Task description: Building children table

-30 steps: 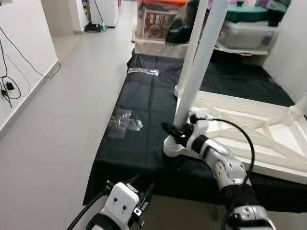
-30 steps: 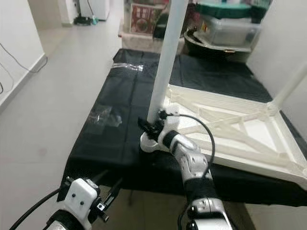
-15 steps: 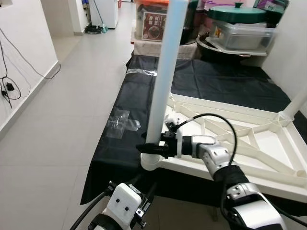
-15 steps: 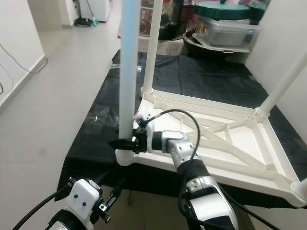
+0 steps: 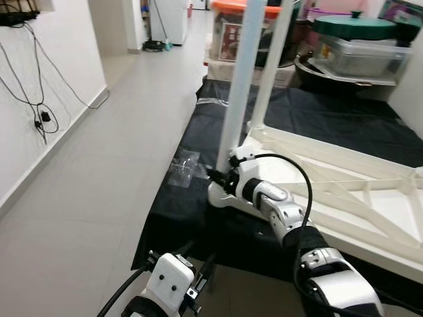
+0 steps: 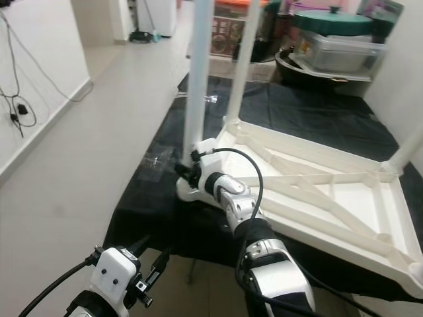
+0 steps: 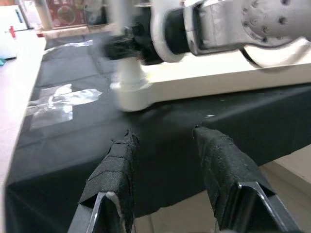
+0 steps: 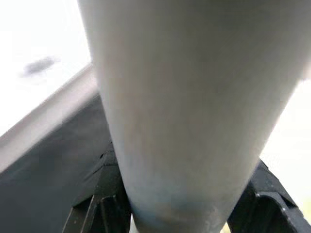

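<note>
Table leg (image 5: pixel 239 79), a smooth white round tube, stands upright in the corner socket of the upturned white plastic tabletop (image 5: pixel 344 191), where the right pincer (image 5: pixel 217 179) clamps it low down. Ribs cross the tabletop's underside. It lies on a black cloth (image 5: pixel 198 125) spread over a raised table (image 5: pixel 99 172). Crinkled clear wrap (image 5: pixel 184 166) lies beside. The left pincer (image 7: pixel 165 160) hangs open near the cloth's edge.

floor (image 5: pixel 99 178) — open | table leg (image 5: pixel 239 86) — seemingly blocks right hand (image 5: pixel 218 179)

Silver segmented right arm (image 5: pixel 284 214) with looping black cable, white wrist block, black fabric-wrapped left pincer (image 7: pixel 165 170) fingers
</note>
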Motion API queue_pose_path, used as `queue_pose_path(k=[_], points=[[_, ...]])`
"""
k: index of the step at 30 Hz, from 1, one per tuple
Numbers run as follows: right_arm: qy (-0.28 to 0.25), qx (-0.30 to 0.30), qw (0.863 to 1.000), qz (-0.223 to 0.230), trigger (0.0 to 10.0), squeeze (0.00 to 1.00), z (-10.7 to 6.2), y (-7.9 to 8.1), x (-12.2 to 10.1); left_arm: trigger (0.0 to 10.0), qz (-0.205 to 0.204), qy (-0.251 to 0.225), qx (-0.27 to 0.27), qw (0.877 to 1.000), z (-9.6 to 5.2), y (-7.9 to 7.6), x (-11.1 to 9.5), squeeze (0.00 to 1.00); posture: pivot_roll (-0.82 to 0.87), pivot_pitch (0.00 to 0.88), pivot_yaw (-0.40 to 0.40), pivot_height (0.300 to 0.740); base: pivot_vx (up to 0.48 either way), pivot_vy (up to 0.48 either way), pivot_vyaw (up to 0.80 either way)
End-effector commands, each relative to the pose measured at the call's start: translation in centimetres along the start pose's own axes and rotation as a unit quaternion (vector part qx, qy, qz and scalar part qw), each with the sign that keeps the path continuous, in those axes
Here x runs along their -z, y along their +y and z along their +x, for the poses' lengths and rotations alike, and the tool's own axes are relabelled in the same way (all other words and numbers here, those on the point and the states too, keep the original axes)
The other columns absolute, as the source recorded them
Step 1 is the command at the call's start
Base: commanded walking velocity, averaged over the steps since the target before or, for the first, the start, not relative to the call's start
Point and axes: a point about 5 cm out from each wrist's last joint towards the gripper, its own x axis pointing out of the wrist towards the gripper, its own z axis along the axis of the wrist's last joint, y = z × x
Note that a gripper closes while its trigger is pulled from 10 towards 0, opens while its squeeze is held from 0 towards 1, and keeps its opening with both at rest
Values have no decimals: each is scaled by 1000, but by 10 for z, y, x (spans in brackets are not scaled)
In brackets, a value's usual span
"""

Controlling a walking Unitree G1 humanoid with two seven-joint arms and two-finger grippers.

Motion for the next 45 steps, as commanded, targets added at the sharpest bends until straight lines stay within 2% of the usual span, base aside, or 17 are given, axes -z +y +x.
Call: queue_pose_path(k=[1,8,10,11,12,13,17,18,25,27,28,30,40,41,42,43,45], points=[[23,184,982,36,0,0,-19,-35,12,10000,-4,3,3,1000,0,0,2,0,118,66,-93,740,0,0,0],[26,219,972,80,0,0,-33,-2,22,10000,-1,3,2,1000,0,1,2,0,120,66,-93,740,0,0,0],[23,187,977,94,1843,0,-31,16,22,10000,-1,3,2,1000,1,1,2,0,121,66,-94,740,0,0,0],[16,154,983,102,10000,0,-29,30,20,10000,-1,4,1,1000,1,1,2,0,122,67,-93,740,0,0,0],[16,154,983,102,10000,0,-29,30,20,10000,-1,4,1,1000,1,1,2,0,122,67,-93,740,0,0,0],[1,112,988,105,10000,1000,-28,40,17,10000,-1,3,1,1000,0,1,2,0,122,67,-93,740,0,0,0],[-14,80,991,107,10000,1000,-27,46,14,10000,-1,4,1,1000,0,1,2,0,122,67,-93,740,0,0,0],[-37,13,993,108,10000,0,-24,44,8,10000,-2,3,1,1000,1,1,2,0,115,68,-96,740,0,0,0],[-34,-229,970,75,10000,0,-17,29,1,10000,-4,3,2,1000,2,0,2,0,108,66,-93,740,0,0,0],[15,-387,922,24,10000,0,-20,20,3,10000,-6,1,4,1000,3,0,2,0,112,60,-96,740,0,0,0],[15,-387,922,24,10000,0,-20,20,3,10000,-6,1,4,1000,3,0,2,0,112,60,-96,740,0,0,0],[56,-511,858,-6,10000,0,-26,20,1,10000,-6,0,4,1000,3,-1,2,0,118,56,-101,740,0,0,0],[44,-592,803,-61,10000,0,-21,63,-9,10000,-5,1,0,1000,0,-3,1,0,141,54,-114,740,0,0,0],[42,-600,797,-60,7294,0,-23,70,-7,10000,-5,1,0,1000,-1,-3,1,0,144,55,-116,740,0,0,0],[42,-600,797,-60,7294,0,-23,70,-7,10000,-5,1,0,1000,-1,-3,1,0,144,55,-116,740,0,0,0],[39,-608,791,-62,2980,0,-25,74,-4,10000,-5,2,0,1000,-1,-3,1,0,144,55,-116,740,0,0,0],[37,-612,787,-63,2980,0,-26,76,-2,10000,-6,2,1,1000,-1,-4,1,0,144,55,-116,740,0,0,0]])
